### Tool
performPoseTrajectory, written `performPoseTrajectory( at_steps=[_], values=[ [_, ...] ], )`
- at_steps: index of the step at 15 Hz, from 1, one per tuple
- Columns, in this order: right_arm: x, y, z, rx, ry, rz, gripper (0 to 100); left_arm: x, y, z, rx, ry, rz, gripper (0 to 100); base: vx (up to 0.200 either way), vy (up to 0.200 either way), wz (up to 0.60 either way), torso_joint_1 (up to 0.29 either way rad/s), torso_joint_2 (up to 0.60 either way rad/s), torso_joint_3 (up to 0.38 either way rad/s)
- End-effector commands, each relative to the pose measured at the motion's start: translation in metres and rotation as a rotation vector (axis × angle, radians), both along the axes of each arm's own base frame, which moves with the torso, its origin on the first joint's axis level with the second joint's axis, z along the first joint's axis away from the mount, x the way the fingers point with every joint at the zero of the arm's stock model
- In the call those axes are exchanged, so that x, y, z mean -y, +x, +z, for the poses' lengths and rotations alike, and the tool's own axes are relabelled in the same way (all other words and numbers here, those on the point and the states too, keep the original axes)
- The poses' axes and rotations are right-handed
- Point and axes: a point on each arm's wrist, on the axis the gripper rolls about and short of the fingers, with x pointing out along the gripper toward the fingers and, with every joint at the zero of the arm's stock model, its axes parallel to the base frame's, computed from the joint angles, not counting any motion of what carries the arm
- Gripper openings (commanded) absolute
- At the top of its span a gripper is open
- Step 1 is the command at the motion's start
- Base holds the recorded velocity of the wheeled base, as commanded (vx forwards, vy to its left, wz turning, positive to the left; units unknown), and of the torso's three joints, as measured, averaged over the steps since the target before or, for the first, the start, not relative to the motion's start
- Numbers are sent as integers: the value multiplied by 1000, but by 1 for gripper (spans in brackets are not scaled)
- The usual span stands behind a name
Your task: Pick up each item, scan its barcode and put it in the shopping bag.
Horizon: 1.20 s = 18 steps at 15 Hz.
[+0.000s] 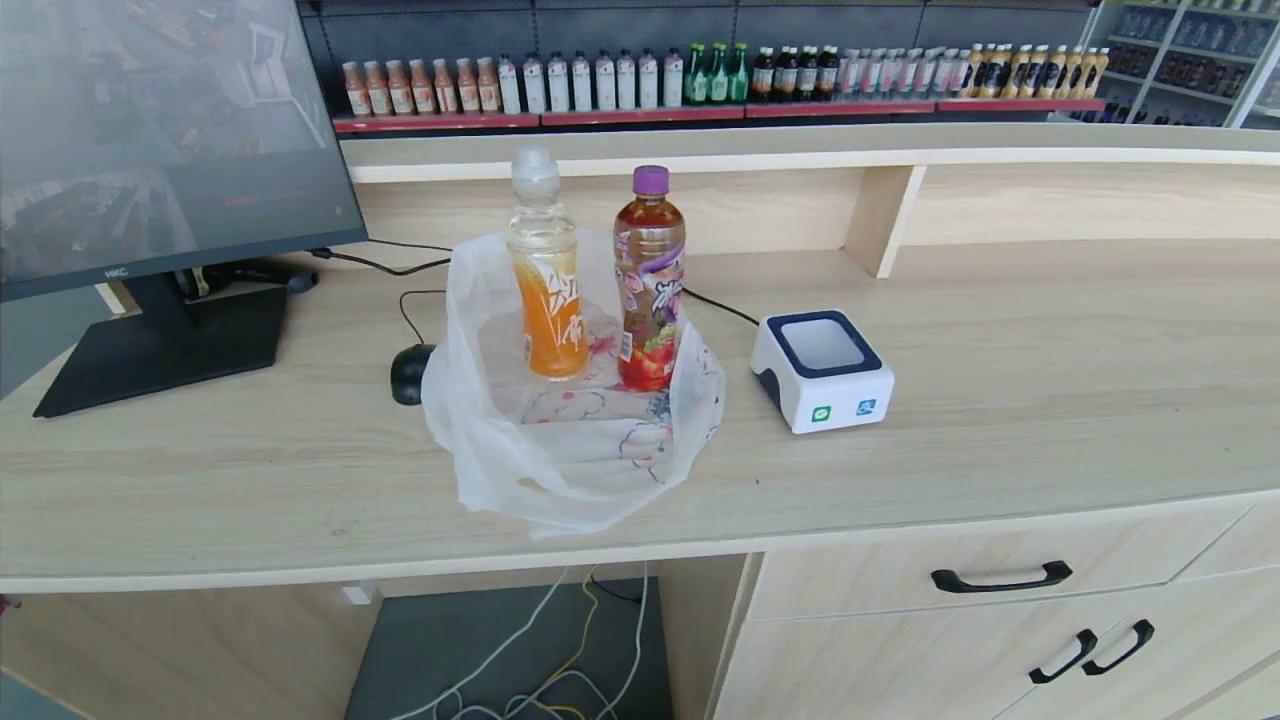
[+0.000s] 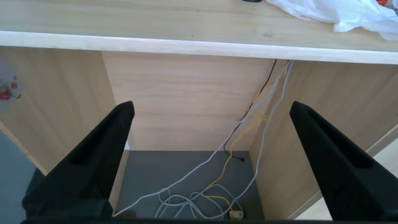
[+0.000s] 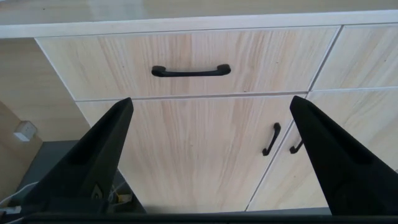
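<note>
Two drink bottles stand up straight in the white plastic shopping bag (image 1: 560,450), which sits open and floppy on the wooden counter (image 1: 1000,400). The bag has little red and blue flower pictures on it. The bottle with the clear cap (image 1: 548,300) has an orange label with white writing, and the top part of the bottle looks pale. The bottle with the purple cap (image 1: 649,290) holds brown drink. Its label is purple and red with a fruit picture (the words are too small to make out). The two bottles are close side by side, with the clear-cap one on the robot's left.

Just to the right of the bag is the white scanner (image 1: 820,370). It has a dark blue rim on top and two small square stickers on its front, one green and one blue.

The left gripper (image 2: 211,109) has its fingers wide apart and holds nothing. It is low down in front of the hole under the counter, where cables (image 2: 249,143) hang, and the bag is up above it on the counter edge. The right gripper (image 3: 211,99) is also spread wide with nothing in it. It faces the drawer with the black handle (image 3: 191,71), well apart from the bottles.
</note>
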Motion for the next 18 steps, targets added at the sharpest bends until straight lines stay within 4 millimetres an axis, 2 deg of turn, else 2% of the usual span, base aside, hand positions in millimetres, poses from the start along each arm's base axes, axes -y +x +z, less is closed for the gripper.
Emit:
performPoseTrajectory(
  at_steps=[1, 15, 18],
  values=[
    [0, 0, 0, 1, 0, 1, 100, 0, 0, 0, 1, 0, 0, 100, 0, -200, 0, 2, -7, 2],
    [0, 0, 0, 1, 1, 1, 100, 0, 0, 0, -1, -1, 0, 100, 0, -200, 0, 2, 1, 3],
    [0, 0, 0, 1, 1, 1, 100, 0, 0, 0, 1, 0, 0, 100, 0, 0, 0, 0, 0, 0]
  ],
)
